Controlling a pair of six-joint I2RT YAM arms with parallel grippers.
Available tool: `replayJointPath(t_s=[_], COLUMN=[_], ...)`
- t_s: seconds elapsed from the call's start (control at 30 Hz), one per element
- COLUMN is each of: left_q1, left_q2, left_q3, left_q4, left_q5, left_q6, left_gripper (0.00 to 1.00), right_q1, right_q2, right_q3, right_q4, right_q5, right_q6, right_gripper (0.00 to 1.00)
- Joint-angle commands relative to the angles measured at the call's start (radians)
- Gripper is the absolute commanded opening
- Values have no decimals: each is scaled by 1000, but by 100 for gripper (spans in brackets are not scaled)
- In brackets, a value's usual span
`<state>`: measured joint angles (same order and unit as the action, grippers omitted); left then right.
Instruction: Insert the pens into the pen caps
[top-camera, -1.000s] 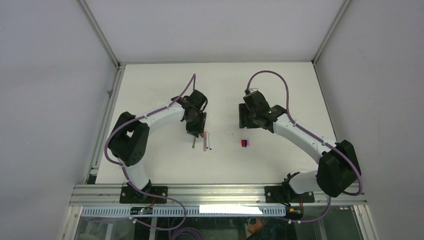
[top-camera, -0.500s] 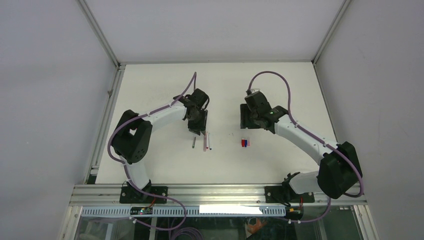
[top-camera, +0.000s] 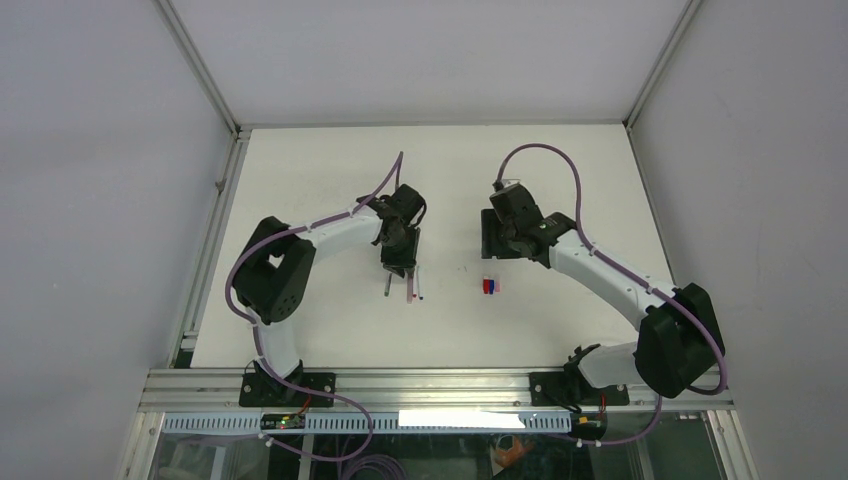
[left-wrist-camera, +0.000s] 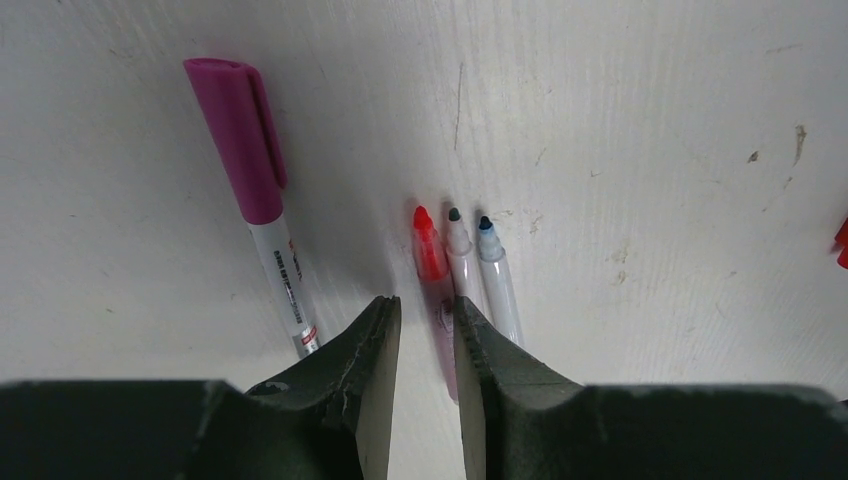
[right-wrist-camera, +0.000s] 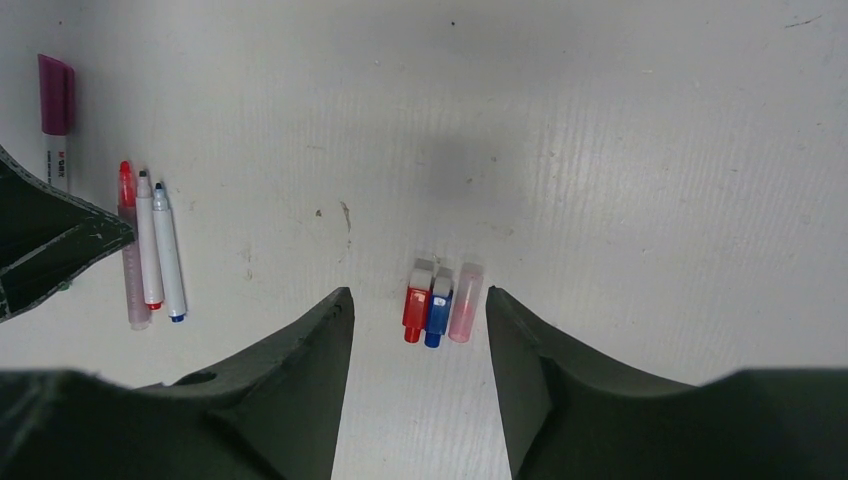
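Three uncapped pens lie side by side on the table: a pink-barrelled pen (left-wrist-camera: 432, 262) with a red tip, a white pen (left-wrist-camera: 460, 252) with a dark tip and a white pen (left-wrist-camera: 498, 282) with a blue tip. My left gripper (left-wrist-camera: 425, 322) is low over them and slightly open. The pink pen's barrel runs into the gap along the right finger. Three pen caps, red (right-wrist-camera: 416, 305), blue (right-wrist-camera: 437, 310) and translucent pink (right-wrist-camera: 465, 303), lie together. My right gripper (right-wrist-camera: 418, 295) is half open above them and holds nothing. In the top view the pens (top-camera: 414, 285) are left of the caps (top-camera: 489, 286).
A marker with a magenta cap (left-wrist-camera: 240, 140) on it lies just left of my left fingers, and it shows in the top view (top-camera: 387, 287). The white table (top-camera: 330, 320) has raised rails at its left, back and right edges.
My left gripper has moved down a little. The right arm has barely moved.
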<state>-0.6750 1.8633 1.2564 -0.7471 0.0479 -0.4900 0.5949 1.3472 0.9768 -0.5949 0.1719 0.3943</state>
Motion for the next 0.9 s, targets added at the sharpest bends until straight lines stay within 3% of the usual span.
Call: replayJointPath(t_s=[0.0,0.87], left_q1=[-17,-73], left_q2=[-7,-29], left_q3=[6,-80], left_q4=[8,-30], left_q5=[-28,-82], left_q6=[-30,-89], left_gripper=[27,28], right_q1=[-3,-4], right_q2=[-43,-42], right_q3=[-4,-18], right_q4=[27,29], right_q5=[13,-8], right_q6=[1,11], right_gripper=[54,54])
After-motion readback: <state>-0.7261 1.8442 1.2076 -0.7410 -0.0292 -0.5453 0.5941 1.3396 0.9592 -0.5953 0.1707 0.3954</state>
